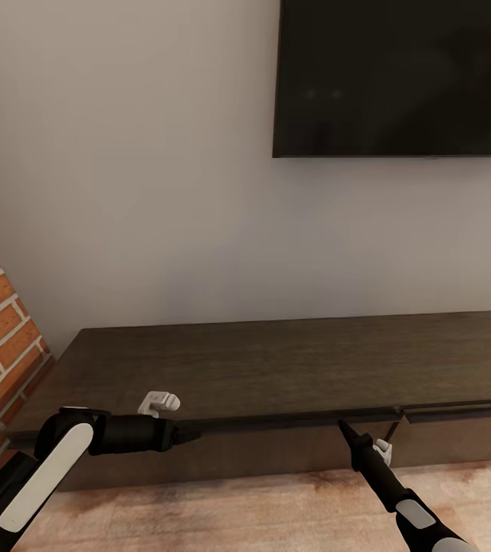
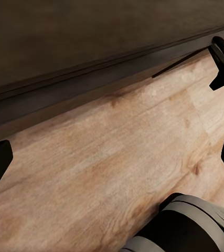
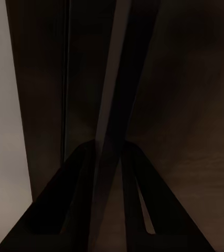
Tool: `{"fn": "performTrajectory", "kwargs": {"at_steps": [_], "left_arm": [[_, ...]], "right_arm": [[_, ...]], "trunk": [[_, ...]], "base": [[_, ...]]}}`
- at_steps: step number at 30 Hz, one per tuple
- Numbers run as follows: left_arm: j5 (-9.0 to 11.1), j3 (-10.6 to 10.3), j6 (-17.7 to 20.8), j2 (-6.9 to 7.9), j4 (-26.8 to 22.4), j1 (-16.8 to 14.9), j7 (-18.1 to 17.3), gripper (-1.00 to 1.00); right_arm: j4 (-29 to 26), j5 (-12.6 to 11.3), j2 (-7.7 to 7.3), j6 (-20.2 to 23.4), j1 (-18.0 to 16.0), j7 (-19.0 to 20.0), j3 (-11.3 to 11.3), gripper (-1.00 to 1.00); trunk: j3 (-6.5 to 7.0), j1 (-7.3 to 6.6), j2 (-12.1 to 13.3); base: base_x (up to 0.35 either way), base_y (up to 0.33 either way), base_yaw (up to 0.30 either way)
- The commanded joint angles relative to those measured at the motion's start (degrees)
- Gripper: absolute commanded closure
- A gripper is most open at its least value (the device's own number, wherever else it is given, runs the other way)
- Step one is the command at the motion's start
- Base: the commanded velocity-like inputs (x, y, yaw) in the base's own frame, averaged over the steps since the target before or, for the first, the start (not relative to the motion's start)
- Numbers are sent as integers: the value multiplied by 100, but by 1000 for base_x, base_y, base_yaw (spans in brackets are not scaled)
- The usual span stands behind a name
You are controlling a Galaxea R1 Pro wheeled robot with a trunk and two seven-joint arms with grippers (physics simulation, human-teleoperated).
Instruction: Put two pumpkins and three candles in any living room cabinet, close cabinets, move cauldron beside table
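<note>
Your right claw (image 1: 345,424) sat pressed at the top lip of the cabinet (image 1: 276,368) drawer front, its fingers drawn together on what looked like that thin edge. Your left claw (image 1: 191,435) hung just before the same front, spread apart. A pull off-line could have let the lip slip free, or dragged the left arm against the wood.

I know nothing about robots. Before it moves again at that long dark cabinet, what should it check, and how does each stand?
1. Right pincer at the cabinet front's top edge: ok.
2. Right pincer's fingers straddling a thin panel edge: ok; firm grip: cannot tell.
3. Left pincer open, holding nothing: ok.
4. Every drawer shut: not ok; the front left of the seam juts out slightly.
5. Pumpkins and candles inside: cannot tell.
6. Wooden floor below the cabinet free of obstacles: ok.
</note>
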Motion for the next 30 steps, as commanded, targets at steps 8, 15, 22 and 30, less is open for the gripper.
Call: {"fn": "performTrajectory", "kwargs": {"at_steps": [8, 15, 22, 30], "left_arm": [[-57, -4, 9, 3, 0, -5, -62, -100], [-55, -4, 9, 3, 0, -5, -63, -100], [-59, -4, 9, 3, 0, -5, -63, -100], [-60, -4, 9, 3, 0, -5, -60, -100]], "right_arm": [[-2, -106, 2, 97, -6, 51, 53, 100], [-4, -104, 2, 90, -6, 51, 52, 100], [-2, -106, 2, 86, -7, 51, 51, 100], [-8, -102, 2, 71, -6, 51, 51, 100]], "trunk": [[-4, -2, -3], [-4, -2, -3], [-4, -2, -3], [-4, -2, -3]], "base": [[-68, 0, 0], [-65, 0, 0], [-88, 0, 0], [-78, 0, 0]]}}
